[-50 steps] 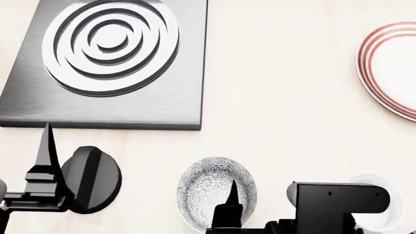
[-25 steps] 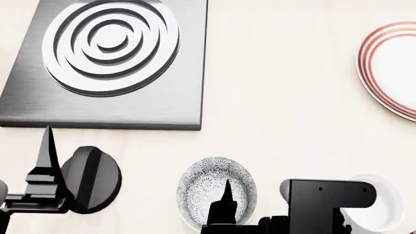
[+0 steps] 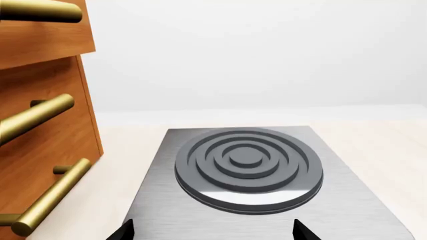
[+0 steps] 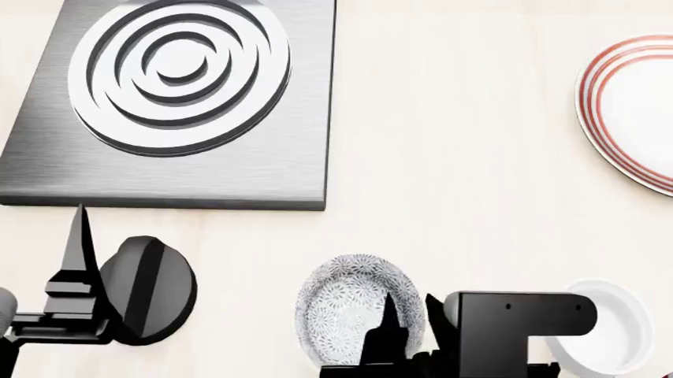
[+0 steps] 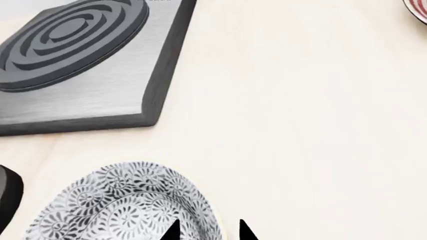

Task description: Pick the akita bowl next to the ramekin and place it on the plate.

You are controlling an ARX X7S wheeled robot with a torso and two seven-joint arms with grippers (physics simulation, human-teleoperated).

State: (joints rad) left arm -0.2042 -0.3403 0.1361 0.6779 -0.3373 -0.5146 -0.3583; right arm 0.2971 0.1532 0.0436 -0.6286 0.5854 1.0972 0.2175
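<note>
Straddling: right gripper (image 5: 208,231), fingertips apart astride akita bowl (image 4: 355,309) rim, near bench front edge.
Ramekin (image 4: 601,327): beside bowl, head view only.
Plate (image 4: 631,110): bench right edge.
Left gripper (image 3: 212,231): open over hob (image 3: 248,167).

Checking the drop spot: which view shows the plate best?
The head view: the plate lies at its right edge, red rings clear, though partly cropped. The right wrist view catches only a sliver of its rim. The left wrist view misses it.
</note>
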